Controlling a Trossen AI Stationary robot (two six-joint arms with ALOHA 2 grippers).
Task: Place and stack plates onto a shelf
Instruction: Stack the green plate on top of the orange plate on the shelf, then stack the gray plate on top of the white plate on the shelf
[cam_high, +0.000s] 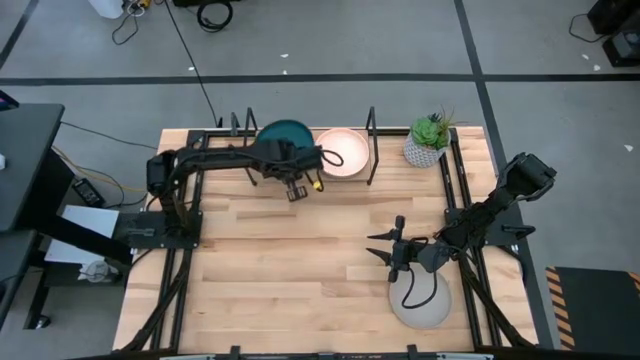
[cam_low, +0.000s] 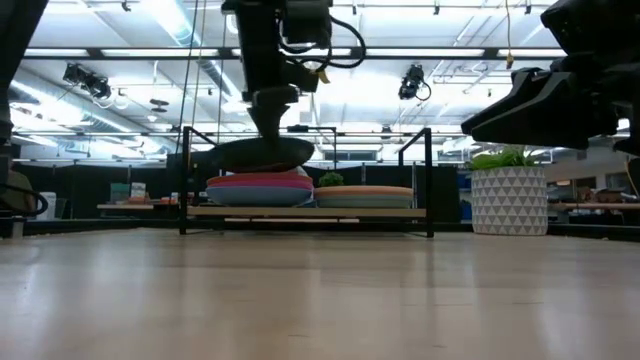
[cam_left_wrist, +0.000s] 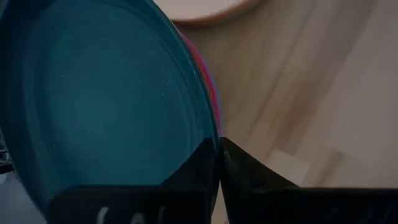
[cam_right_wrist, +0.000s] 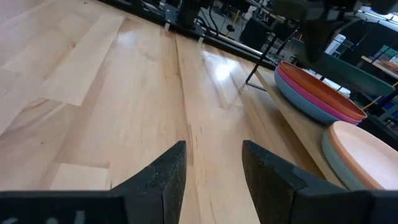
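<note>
My left hand (cam_left_wrist: 219, 163) pinches round dark teal plate (cam_high: 283, 135) w/ stack under it. Next: lower, let go. Right hand (cam_right_wrist: 213, 177) part open, empty.

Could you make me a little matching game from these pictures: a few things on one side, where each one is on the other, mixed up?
Things:
1. dark teal plate
2. grey plate
3. potted plant
4. right gripper

Places:
A. on the table's near right part, away from the shelf
B. held by the left gripper above the left stack on the shelf
C. open and empty over the table, beside the grey plate
D. standing at the shelf's right end, on the tabletop

Pairs: 1-B, 2-A, 3-D, 4-C
</note>
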